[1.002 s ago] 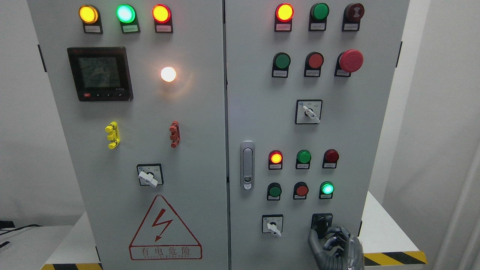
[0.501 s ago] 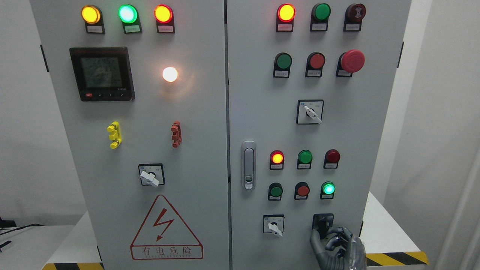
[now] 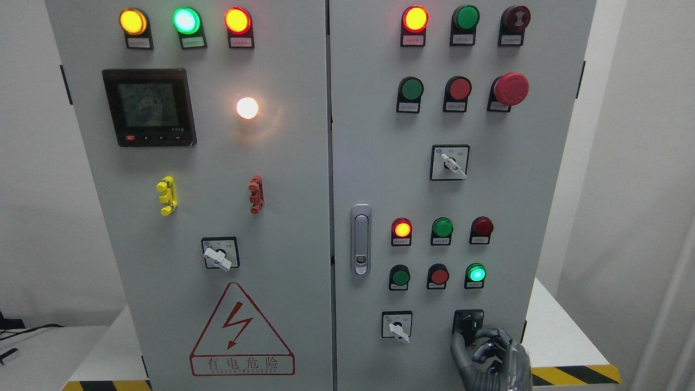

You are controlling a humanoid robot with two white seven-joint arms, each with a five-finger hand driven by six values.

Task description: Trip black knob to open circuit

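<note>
Filling most of the head view, a tall grey electrical cabinet point(image 3: 326, 190) stands with two doors side by side, each studded with lamps, push buttons and rotary switches. On the left door sit a dark meter screen point(image 3: 149, 107) and a red lightning warning triangle point(image 3: 241, 331); the right door carries a large red mushroom stop button point(image 3: 510, 88). Low on the right door, at its near bottom corner, is the black knob point(image 3: 468, 322), a small dark handle on a square black plate, its long axis seemingly upright, though part is hidden. The right hand point(image 3: 491, 358), dark metallic grey, rises from the bottom edge right of the middle. It lies just below and slightly right of the knob, thumb and curled fingers closing about the lower part; whether the grip is firm is unclear. No left hand shows.
</note>
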